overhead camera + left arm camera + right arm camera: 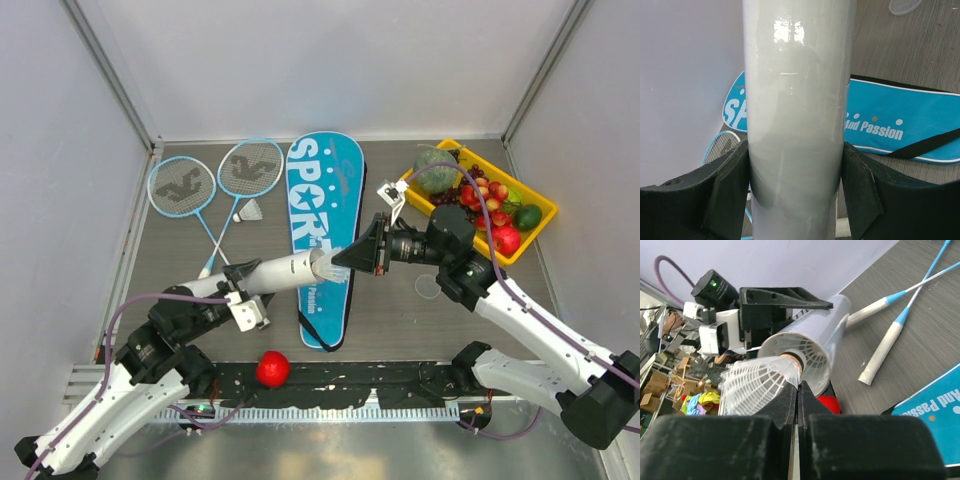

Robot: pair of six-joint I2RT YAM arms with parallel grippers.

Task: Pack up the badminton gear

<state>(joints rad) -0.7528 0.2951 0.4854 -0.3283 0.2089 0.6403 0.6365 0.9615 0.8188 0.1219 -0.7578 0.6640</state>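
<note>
My left gripper (243, 281) is shut on the white cardboard tube (285, 271) and holds it level above the table, mouth pointing right; in the left wrist view the tube (797, 100) fills the space between the jaws (796, 185). My right gripper (347, 259) is shut on the skirt of a white shuttlecock (757, 385), whose cork end sits at the tube's mouth (810, 350). Another shuttlecock skirt shows inside the tube. A loose shuttlecock (248, 212) lies by the two light-blue rackets (185, 186). The blue "SPORT" cover (322, 215) lies flat under the tube.
A yellow tray of fruit (532, 239) stands at the back right. A red ball (272, 368) lies at the near edge between the arm bases. A small clear lid (428, 286) lies right of the cover. The racket handles (890, 340) cross left of the cover.
</note>
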